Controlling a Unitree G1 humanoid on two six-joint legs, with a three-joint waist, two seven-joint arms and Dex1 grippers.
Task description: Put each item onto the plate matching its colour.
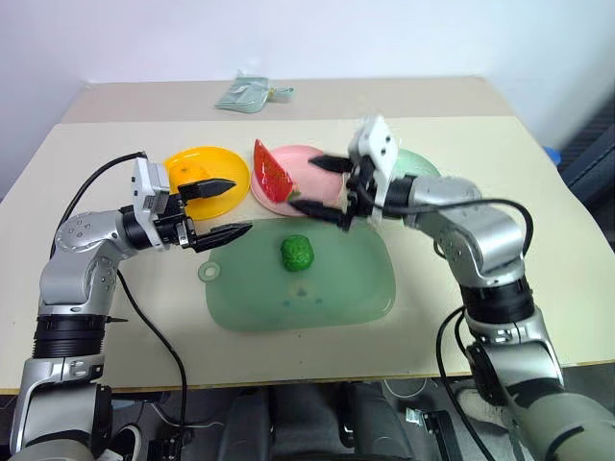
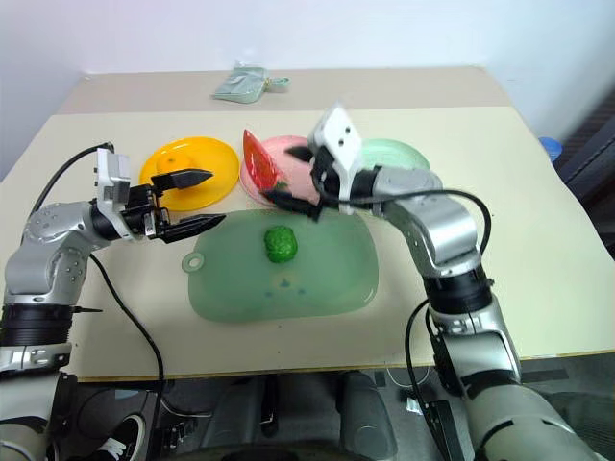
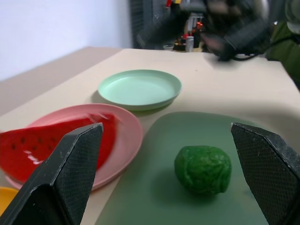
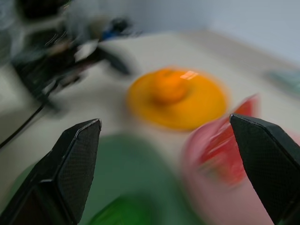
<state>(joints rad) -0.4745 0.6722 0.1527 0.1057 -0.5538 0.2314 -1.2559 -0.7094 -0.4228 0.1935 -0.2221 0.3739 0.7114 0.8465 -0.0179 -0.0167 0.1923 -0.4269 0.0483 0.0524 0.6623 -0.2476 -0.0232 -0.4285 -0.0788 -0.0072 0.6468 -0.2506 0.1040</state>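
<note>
On a beige table (image 1: pixel 538 192): orange (image 4: pixel 169 86) on the yellow plate (image 1: pixel 192 160), watermelon wedge (image 1: pixel 271 173) on the pink plate (image 1: pixel 309 158), mint green plate (image 3: pixel 139 87) bare. Between the arms, on the translucent green mat (image 1: pixel 336 288), the bumpy dark-green fruit (image 1: pixel 297 253), touching neither gripper. Left gripper (image 1: pixel 221 209) level beside the yellow plate, jaws spread, empty. Right gripper (image 1: pixel 322 187) over the pink plate's near edge, jaws spread wide, nothing held. At the table's far edge, a pale green packet (image 1: pixel 248 94).

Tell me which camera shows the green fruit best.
The left wrist view: the green fruit sits close and sharp on the mat. Both eye views show it small from above; the right wrist view gives a blurred green edge.
</note>
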